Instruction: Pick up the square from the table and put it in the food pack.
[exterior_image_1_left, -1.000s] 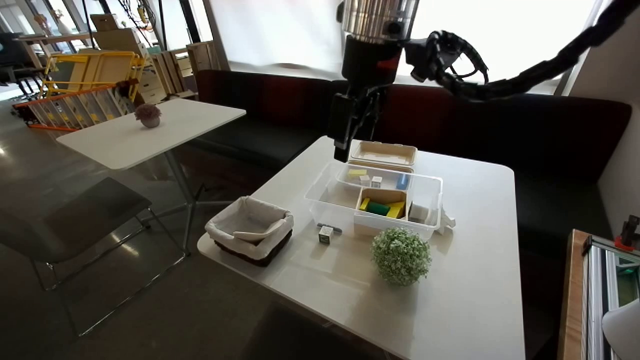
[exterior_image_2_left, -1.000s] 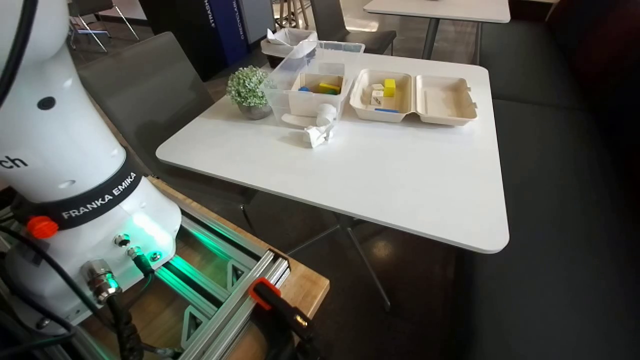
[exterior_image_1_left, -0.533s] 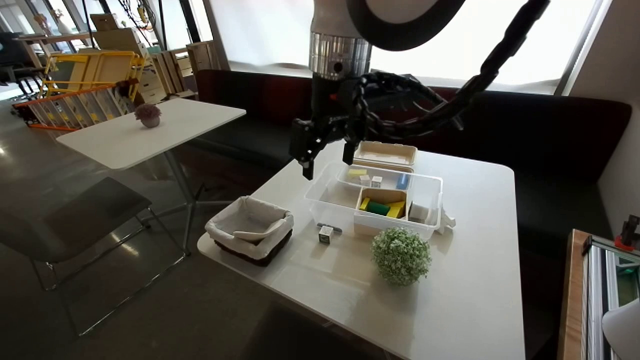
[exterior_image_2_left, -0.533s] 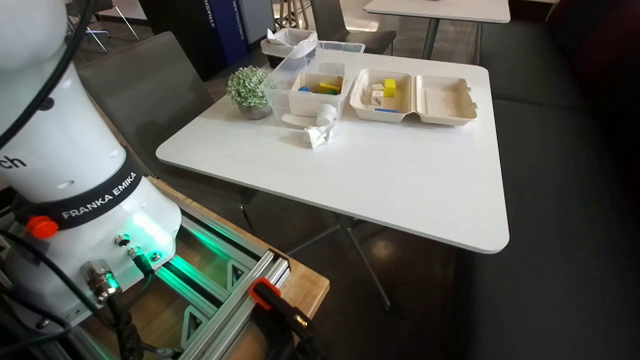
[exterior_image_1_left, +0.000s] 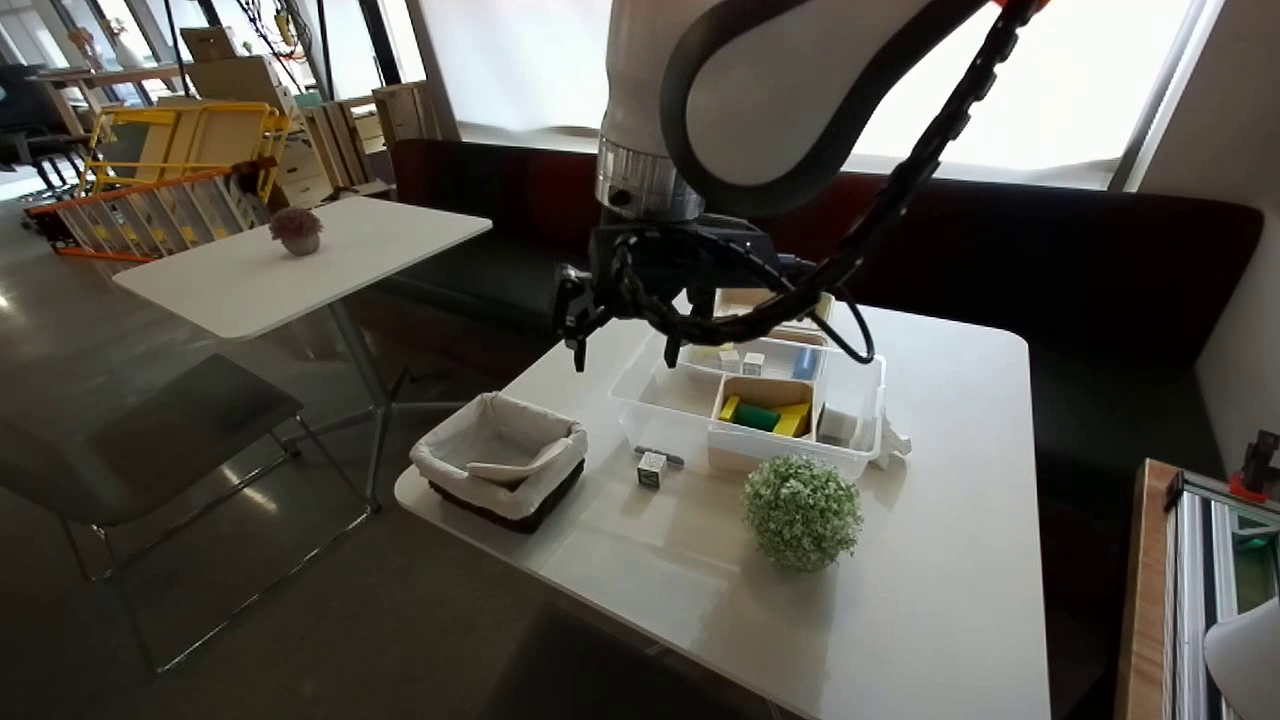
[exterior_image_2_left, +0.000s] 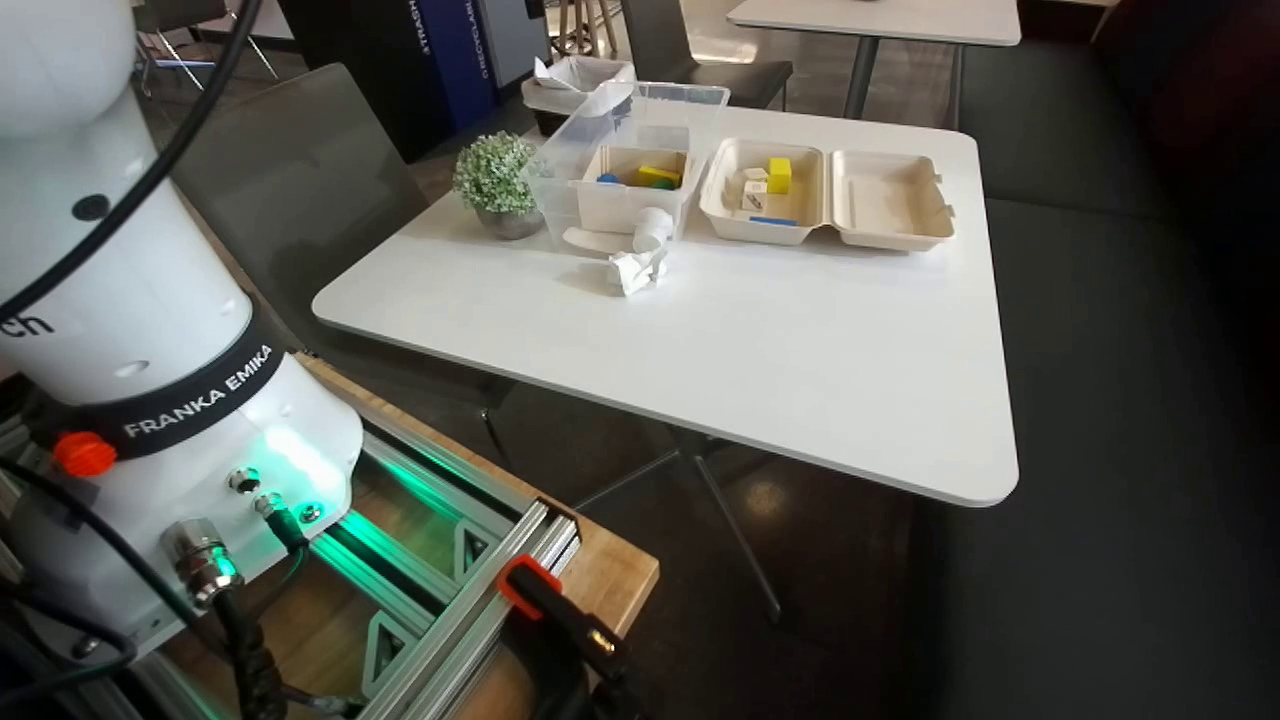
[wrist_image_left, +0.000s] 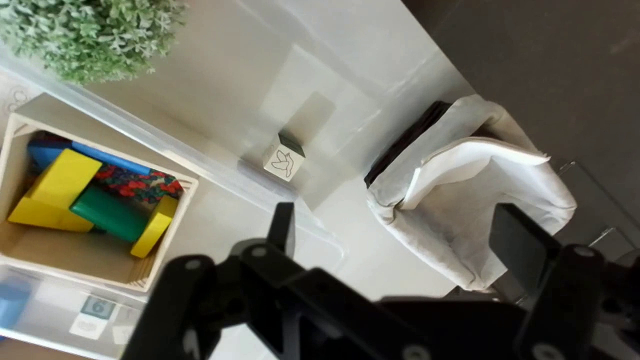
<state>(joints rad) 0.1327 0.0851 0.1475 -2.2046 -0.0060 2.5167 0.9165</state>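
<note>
The square is a small off-white block with a dark side and a bird drawing. It stands on the table in an exterior view (exterior_image_1_left: 651, 469) and in the wrist view (wrist_image_left: 285, 157); in the remaining view it is hidden. The food pack looks to be the beige hinged box (exterior_image_2_left: 765, 233) with its lid folded open, holding white cubes, a yellow block and a blue piece. It shows partly behind the arm in an exterior view (exterior_image_1_left: 815, 312). My gripper (exterior_image_1_left: 626, 360) is open and empty, above and behind the square; its fingers also show in the wrist view (wrist_image_left: 392, 210).
A clear bin (exterior_image_1_left: 650, 440) holding a small beige box (wrist_image_left: 70, 245) of yellow and green blocks stands between the square and the beige hinged box. A lined basket (exterior_image_1_left: 500, 440), a leafy plant (exterior_image_1_left: 803, 513) and crumpled paper (exterior_image_2_left: 635, 270) stand nearby. A grey rod (wrist_image_left: 267, 177) lies against the square.
In an exterior view my gripper has moved left and down and has turned, so both fingers show spread apart. The objects on the table have not moved.
</note>
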